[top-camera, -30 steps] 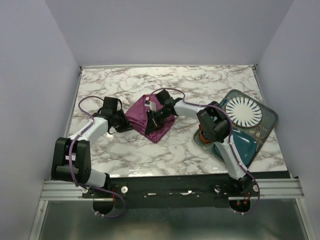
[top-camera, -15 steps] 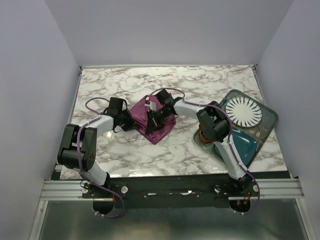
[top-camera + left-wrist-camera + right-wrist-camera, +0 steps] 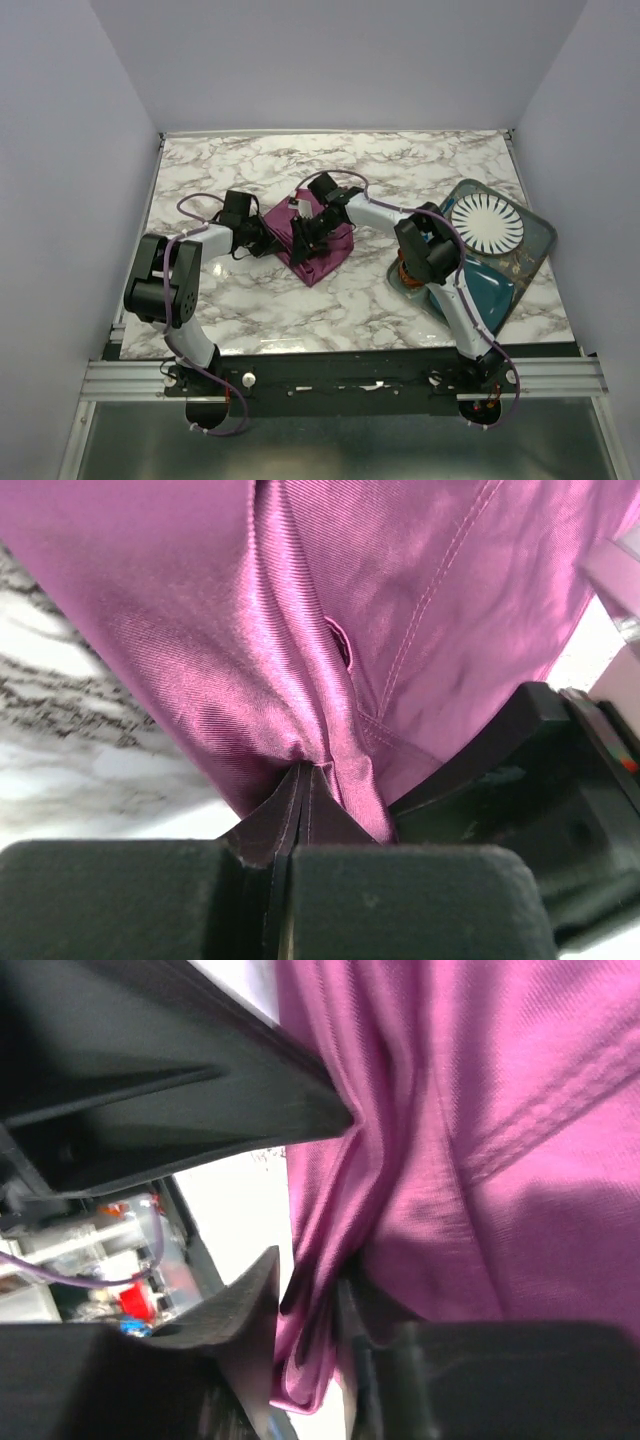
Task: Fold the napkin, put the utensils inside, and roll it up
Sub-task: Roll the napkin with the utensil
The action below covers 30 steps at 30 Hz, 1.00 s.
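Two pincers on one cloth. Left pincer (image 3: pixel 305 780) squeezed fully together, nipping a puckered ridge of the napkin (image 3: pixel 400 600) at its left edge. Closed there only within the last second, after reaching in across the marble worktop (image 3: pixel 250 310) from further out.

Opposite it, right pincer (image 3: pixel 310 1305) with jaws a little apart and a gathered fold of the same plum cloth lying in the gap. Parted wider than a moment ago, so probably letting go. Cannot tell whether still pinching that fold or merely straddling it with the fingers (image 3: pixel 250 1300).

From above, both pincers close together over the lower left part of the napkin. Cloth bunched into a narrower, more crumpled wedge than a second back. Napkin on the worktop to the left of the white plate (image 3: pixel 487 222), well apart from it. Just below that plate, a teal-blue mat (image 3: pixel 490 290). No sign of the knife in any view, possibly hidden under the right arm near the plate.

Reads as a handover: left side taking the edge, right side releasing. Folding only under way, then, with utensil placing and rolling not yet begun. Next move likely to call for drawing the nipped edge across smoothly, to avoid dragging the whole napkin or trapping creases.
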{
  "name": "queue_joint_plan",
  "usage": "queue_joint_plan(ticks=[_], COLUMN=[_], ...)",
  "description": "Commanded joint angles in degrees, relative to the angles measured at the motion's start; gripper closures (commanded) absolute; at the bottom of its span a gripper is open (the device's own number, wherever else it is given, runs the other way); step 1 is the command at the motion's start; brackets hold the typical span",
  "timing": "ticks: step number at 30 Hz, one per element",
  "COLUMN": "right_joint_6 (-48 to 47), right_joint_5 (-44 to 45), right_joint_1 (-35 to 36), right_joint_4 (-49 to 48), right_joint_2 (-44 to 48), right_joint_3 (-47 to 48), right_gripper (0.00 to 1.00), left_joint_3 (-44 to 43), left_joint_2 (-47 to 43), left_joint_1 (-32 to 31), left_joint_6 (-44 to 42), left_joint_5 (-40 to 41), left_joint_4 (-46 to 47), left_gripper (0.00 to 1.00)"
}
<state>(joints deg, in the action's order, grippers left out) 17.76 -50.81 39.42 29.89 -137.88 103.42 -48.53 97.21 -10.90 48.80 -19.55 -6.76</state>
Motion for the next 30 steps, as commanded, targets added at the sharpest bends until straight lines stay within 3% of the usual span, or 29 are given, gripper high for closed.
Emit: queue_joint_plan(ticks=[1, 5, 10, 12, 13, 16, 17, 20, 30], right_joint_6=[-6.68, -10.28, -10.03, -9.15, -8.71, -5.81, -5.11, -4.14, -6.33], right_joint_5=[15.43, 23.98, 33.30, 32.36, 29.83, 24.12, 22.17, 18.11, 22.59], right_joint_1=[0.48, 0.57, 2.32, 3.82, 4.17, 4.44, 4.44, 4.44, 4.26], right_joint_4=[12.20, 16.95, 13.45, 9.85, 8.62, 4.57, 3.87, 1.58, -1.23], right_joint_2=[3.58, 8.85, 17.89, 19.49, 19.93, 19.32, 18.28, 16.34, 12.64], right_joint_3=[4.24, 4.97, -1.80, -4.00, -5.32, -6.82, -7.00, -7.26, -13.39], right_gripper=[0.55, 0.40, 0.36, 0.37, 0.39, 0.70, 0.85, 0.96, 1.00], left_joint_3=[2.83, 3.53, 3.18, 3.18, 3.09, 3.01, 2.83, 2.74, 1.95], left_joint_2=[4.30, 5.01, 5.45, 5.62, 5.62, 5.62, 5.71, 5.89, 6.68], left_joint_1=[-0.09, 0.00, 0.00, -0.09, 0.00, -0.09, -0.09, -0.09, 0.09], left_joint_6=[-0.46, 0.60, 0.95, 0.95, 0.95, 1.13, 1.13, 1.13, 1.39], left_joint_5=[6.28, 5.67, 5.40, 5.23, 5.14, 5.22, 5.14, 5.05, 4.70], left_joint_4=[-2.56, -1.94, -2.02, -2.29, -2.38, -2.90, -2.99, -3.34, -4.13], left_gripper=[1.00, 1.00, 1.00, 1.00, 1.00, 1.00, 1.00, 1.00, 1.00])
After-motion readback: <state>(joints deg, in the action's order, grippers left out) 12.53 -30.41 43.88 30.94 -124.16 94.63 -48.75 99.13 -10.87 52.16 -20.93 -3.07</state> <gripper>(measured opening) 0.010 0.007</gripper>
